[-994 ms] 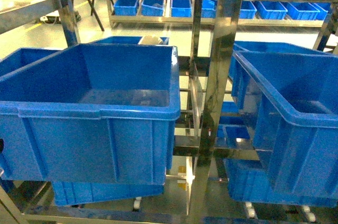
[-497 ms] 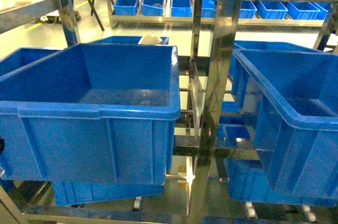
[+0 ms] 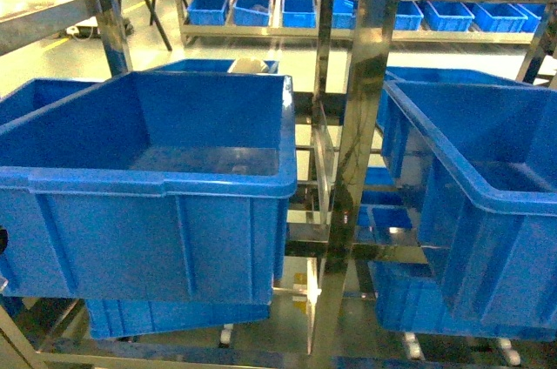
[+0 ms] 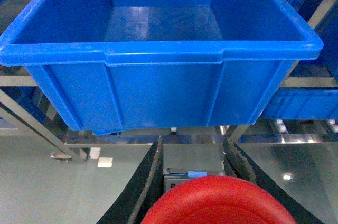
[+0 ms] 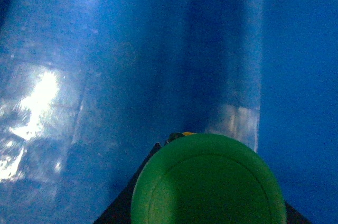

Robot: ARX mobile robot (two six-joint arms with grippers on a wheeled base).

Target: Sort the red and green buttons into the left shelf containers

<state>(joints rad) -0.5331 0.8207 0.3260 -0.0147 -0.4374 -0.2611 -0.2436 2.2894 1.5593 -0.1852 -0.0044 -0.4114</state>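
In the left wrist view my left gripper (image 4: 193, 147) is shut on the red button (image 4: 219, 203). Its red cap fills the bottom of the frame, and a bit of dark base shows between the black fingers (image 4: 153, 166). It hangs low in front of a large deep blue bin (image 4: 158, 49) of the left shelf containers, below the rim; that bin looks empty. My right gripper (image 5: 206, 147) is opening around the green button (image 5: 208, 182), close against a glossy blue plastic surface (image 5: 132, 65); I cannot tell which bin that is. Neither gripper shows in the head view, where the big left bin (image 3: 165, 186) stands.
A steel shelf upright (image 3: 365, 125) stands between the left bin and another deep blue bin (image 3: 487, 177) on the right. A further bin (image 3: 35, 95) sits at the far left and more below. Small blue trays (image 3: 296, 10) line a far rack. Grey floor (image 4: 53, 192) lies below.
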